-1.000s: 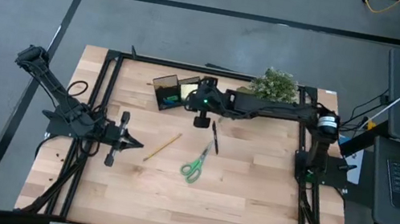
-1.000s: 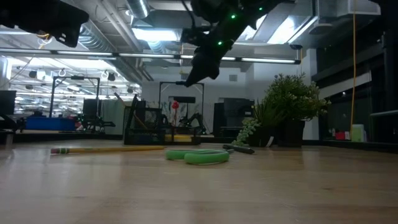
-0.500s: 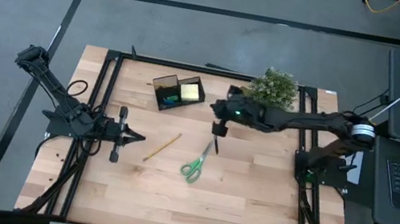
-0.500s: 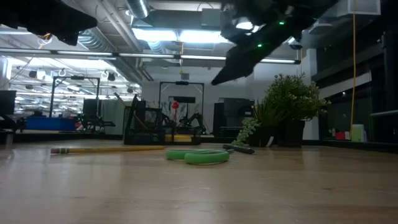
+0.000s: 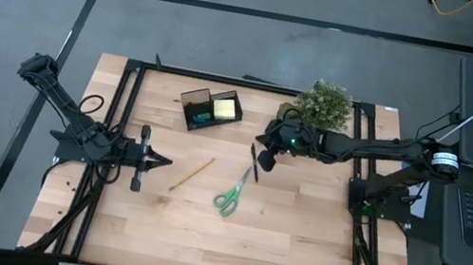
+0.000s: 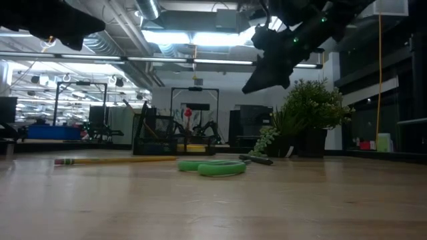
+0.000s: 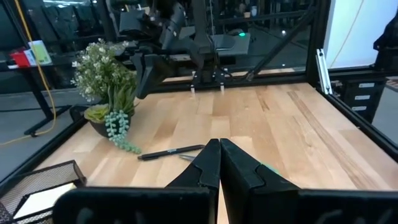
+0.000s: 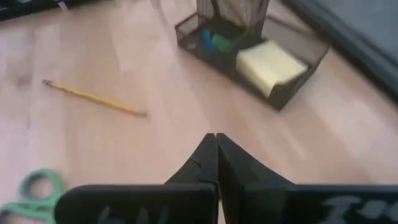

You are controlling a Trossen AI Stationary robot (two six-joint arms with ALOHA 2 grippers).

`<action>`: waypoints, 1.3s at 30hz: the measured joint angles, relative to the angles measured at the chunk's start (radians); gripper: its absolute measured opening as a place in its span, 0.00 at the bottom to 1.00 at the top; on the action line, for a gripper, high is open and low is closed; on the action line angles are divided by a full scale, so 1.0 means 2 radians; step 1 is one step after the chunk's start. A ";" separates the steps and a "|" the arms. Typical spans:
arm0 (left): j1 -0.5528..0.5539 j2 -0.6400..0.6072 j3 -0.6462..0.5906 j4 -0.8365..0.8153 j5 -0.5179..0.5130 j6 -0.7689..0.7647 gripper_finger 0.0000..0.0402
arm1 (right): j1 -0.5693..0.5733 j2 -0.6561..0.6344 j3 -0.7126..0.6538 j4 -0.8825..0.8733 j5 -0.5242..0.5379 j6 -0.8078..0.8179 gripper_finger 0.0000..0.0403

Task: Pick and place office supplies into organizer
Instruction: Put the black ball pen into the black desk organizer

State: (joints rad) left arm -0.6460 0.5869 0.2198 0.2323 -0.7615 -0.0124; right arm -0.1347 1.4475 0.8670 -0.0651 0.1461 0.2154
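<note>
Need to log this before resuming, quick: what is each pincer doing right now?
Left pincer: closed, empty, waiting at the table's left side.
Right pincer: closed, empty, hanging above the pen.

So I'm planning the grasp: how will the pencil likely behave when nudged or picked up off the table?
The pencil is a thin, straight stick lying flat on the smooth wood table, so it is probably stiff and light. A sideways nudge would likely roll or spin it. Lying so low, it may slip from a pinch unless gripped across its width.
</note>
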 joint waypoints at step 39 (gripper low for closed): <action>0.000 0.000 0.000 0.002 0.011 -0.010 0.06 | 0.050 0.141 0.051 -0.130 -0.035 0.191 0.30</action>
State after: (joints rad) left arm -0.6460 0.5871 0.2197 0.2363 -0.7390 -0.0315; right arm -0.0353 1.7290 0.9695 -0.3244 0.0762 0.5974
